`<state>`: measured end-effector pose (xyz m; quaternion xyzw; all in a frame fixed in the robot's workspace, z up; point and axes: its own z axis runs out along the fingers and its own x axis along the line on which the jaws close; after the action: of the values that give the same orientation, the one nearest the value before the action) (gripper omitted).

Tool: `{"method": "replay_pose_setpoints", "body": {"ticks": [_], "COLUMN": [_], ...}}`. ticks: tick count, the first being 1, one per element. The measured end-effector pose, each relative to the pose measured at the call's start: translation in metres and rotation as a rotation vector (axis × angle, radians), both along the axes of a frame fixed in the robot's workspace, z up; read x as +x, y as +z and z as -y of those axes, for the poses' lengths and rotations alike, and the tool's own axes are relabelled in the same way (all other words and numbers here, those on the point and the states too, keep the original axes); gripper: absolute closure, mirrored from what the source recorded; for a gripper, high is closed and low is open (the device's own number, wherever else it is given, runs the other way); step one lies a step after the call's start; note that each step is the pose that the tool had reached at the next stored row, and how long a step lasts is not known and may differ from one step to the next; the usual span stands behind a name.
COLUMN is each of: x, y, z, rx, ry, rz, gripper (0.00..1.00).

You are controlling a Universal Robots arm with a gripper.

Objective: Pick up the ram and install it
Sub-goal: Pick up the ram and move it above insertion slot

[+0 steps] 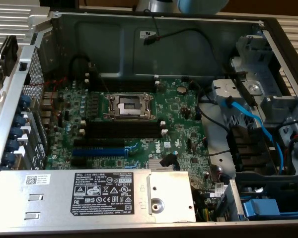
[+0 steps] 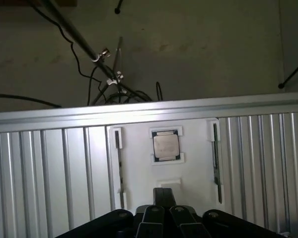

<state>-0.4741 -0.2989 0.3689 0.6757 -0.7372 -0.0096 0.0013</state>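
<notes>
- Fingers (image 2: 164, 197): my two black fingers lie together at their tips with nothing clamped between them. I carry no part.
- Holder (image 2: 139, 163): a white holder lies just beyond my fingers on the ribbed metal counter (image 2: 44, 173). My wrist looks onto it, so I judge that I am at the supply station and not over the case.
- Ram (image 2: 216, 163): I take this to be the thin dark strip standing on edge in one narrow channel of the holder. A like strip (image 2: 118, 166) stands in the opposite channel. Seen edge-on, neither shows a green face, so I cannot tell which is the stick, or whether both are. Standing on edge leaves the long free edge open to a pinch across its thickness.
- Processor (image 2: 166, 145): a square chip lies flat in its own recess between the two channels, apart from both strips.
- Case (image 1: 114, 44): it lies open with the motherboard (image 1: 184, 114) facing up, so that a stick can enter a slot from above.
- Memory slots (image 1: 121, 130): these long black slots lie between the bare processor socket (image 1: 129, 105), on their far side, and the blue expansion slot (image 1: 100, 149), on their near side. All appear empty, so the installation is not yet done.
- Arm (image 1: 188, 4): a pale part of my arm shows above the case's far wall.
</notes>
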Motion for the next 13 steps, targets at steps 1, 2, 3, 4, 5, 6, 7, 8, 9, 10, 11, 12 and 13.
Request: {"method": "replay_pose_setpoints", "body": {"ticks": [1, 2, 3, 4, 5, 6, 7, 8, 9, 10, 11, 12, 13], "x": [0.000, 0.000, 0.000, -0.001, -0.002, -0.003, -0.003, -0.003, -0.004, -0.004, -0.004, -0.004, -0.004], "y": [-0.0018, -0.0036, -0.0053, -0.0068, -0.0078, -0.0082, -0.0084, -0.0085, -0.0085, -0.0087, -0.0094, -0.0106, -0.0125], "z": [0.0000, 0.0000, 0.0000, 0.0000, -0.0001, -0.0001, 0.0000, 0.0001, 0.0002, 0.0005, 0.0007, 0.0011, 0.0014], "rx": [-0.0001, -0.0001, -0.0001, -0.0001, -0.0001, -0.0002, 0.0000, 0.0000, -0.0001, -0.0001, 0.0000, 0.0000, -0.0001], "ry": [0.000, 0.000, 0.000, 0.000, 0.000, 0.000, 0.000, 0.000, 0.000, 0.000, 0.000, 0.000, 0.000], "rz": [0.0001, 0.0000, 0.0001, 0.0006, 0.0017, 0.0037, 0.0048, 0.0049, 0.0048, 0.0049, 0.0052, 0.0050, 0.0050], "gripper": [0.90, 0.90, 0.90, 0.90, 0.90, 0.90, 0.90, 0.90, 0.90, 0.90, 0.90, 0.90, 0.90]}}
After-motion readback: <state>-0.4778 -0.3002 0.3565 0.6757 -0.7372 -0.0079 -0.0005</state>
